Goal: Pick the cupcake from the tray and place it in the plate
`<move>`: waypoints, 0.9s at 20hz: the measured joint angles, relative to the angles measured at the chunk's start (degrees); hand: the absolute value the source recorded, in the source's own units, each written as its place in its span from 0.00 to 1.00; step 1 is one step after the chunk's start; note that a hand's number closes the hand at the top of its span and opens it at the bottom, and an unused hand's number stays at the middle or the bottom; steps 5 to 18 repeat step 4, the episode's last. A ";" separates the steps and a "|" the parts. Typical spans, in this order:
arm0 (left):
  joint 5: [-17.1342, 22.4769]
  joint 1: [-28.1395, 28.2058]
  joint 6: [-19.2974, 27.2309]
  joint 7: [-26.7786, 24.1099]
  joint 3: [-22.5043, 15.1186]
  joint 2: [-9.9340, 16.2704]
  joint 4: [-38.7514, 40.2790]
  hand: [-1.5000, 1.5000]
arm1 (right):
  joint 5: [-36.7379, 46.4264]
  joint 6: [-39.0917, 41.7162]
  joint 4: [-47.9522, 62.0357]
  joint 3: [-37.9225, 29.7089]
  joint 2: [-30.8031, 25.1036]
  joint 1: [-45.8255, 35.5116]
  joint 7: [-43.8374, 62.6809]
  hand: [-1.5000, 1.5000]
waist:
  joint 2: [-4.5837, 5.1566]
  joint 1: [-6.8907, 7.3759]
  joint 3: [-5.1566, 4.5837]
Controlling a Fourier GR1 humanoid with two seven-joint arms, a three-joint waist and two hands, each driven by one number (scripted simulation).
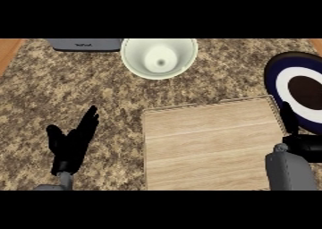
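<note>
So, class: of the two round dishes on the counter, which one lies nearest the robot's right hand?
The plate, dark blue with a white ring and brown centre, at the right edge beside the right hand. The white bowl sits farther off, at the top middle.

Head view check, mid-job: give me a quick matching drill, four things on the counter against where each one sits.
Things:
1. white bowl
2. plate
3. wooden tray
4. left hand

Places:
A. right edge of the view
B. left of the tray, over the counter
C. top middle
D. lower middle, between the two hands

Pairs: 1-C, 2-A, 3-D, 4-B
</note>
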 measured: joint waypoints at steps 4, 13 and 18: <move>0.32 -0.51 -0.34 0.22 0.32 -0.24 0.49 0.50 | 1.71 -0.19 0.50 1.37 -0.28 0.51 3.04 0.00 | -0.12 0.07 -0.24; 0.32 -0.51 -0.34 0.22 0.32 -0.24 0.49 0.50 | 1.71 -0.19 0.50 1.37 -0.28 0.51 3.04 0.00 | -0.12 0.07 -0.24; 0.32 -0.51 -0.34 0.22 0.32 -0.24 0.49 0.50 | 1.71 -0.19 0.50 1.37 -0.28 0.51 3.04 0.00 | -0.12 0.07 -0.24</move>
